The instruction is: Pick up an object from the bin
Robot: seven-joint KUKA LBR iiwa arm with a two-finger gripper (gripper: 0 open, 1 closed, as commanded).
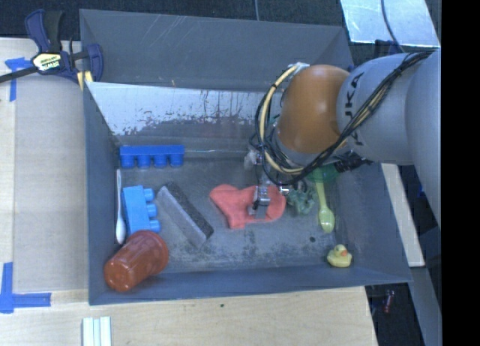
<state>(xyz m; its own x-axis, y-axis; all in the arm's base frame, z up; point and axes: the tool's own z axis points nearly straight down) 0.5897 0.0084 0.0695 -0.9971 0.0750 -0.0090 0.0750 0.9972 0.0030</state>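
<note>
My gripper [262, 202] is low in the middle of the bin, its fingertips down on a flat red, soft-looking piece [238, 203]. The fingers stand at the right part of that red piece, and whether they pinch it I cannot tell. Just right of the gripper lie a dark green toy [303, 200] and a yellow-green stick-like thing [324, 206], partly hidden under the arm's wrist.
A long blue brick [151, 157] lies at the back left, a second blue brick [140, 209] and a white stick [119, 209] at the left wall. A grey bar [184, 214] lies centre-left, a brown-red cup [136, 261] front left, a yellow duck [339, 256] front right.
</note>
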